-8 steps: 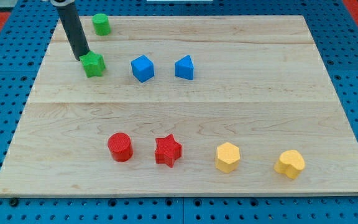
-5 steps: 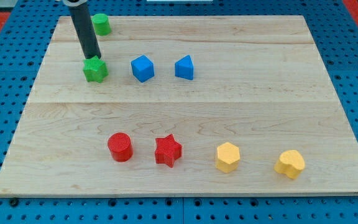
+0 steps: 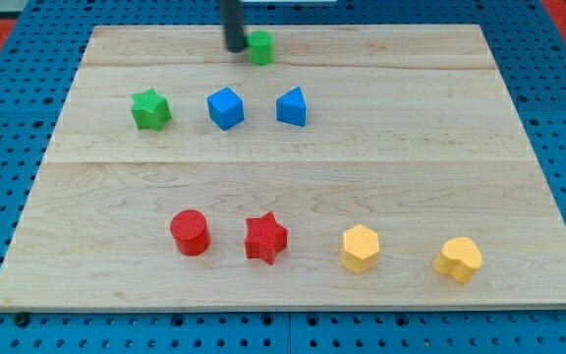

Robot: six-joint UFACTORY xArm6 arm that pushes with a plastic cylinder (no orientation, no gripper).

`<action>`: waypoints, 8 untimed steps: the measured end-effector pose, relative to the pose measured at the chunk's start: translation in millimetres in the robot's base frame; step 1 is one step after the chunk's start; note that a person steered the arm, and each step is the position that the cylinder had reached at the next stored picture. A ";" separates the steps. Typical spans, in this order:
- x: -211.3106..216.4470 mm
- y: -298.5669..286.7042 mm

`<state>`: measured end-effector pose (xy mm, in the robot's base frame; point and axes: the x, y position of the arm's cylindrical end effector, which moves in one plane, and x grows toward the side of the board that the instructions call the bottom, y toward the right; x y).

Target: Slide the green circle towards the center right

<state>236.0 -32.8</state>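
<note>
Mid-push: tip (image 3: 235,47) touching green circle (image 3: 259,47) from the view's left near board (image 3: 440,147) top edge; no jaws here; next, steering it down-right

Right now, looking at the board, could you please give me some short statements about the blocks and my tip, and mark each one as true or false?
1. My tip is just at the view's left of the green circle. True.
2. The green star lies at the view's right of the blue cube. False: it lies at the cube's left.
3. The red circle and the red star are side by side in the lower half. True.
4. The two yellow blocks are at the view's top. False: the yellow hexagon and the yellow heart sit near the bottom right.
5. The green circle is at the board's centre right. False: it is near the top edge.
</note>
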 end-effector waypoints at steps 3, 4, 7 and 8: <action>23.3 53.6; 41.7 119.2; 35.1 147.9; 89.0 151.1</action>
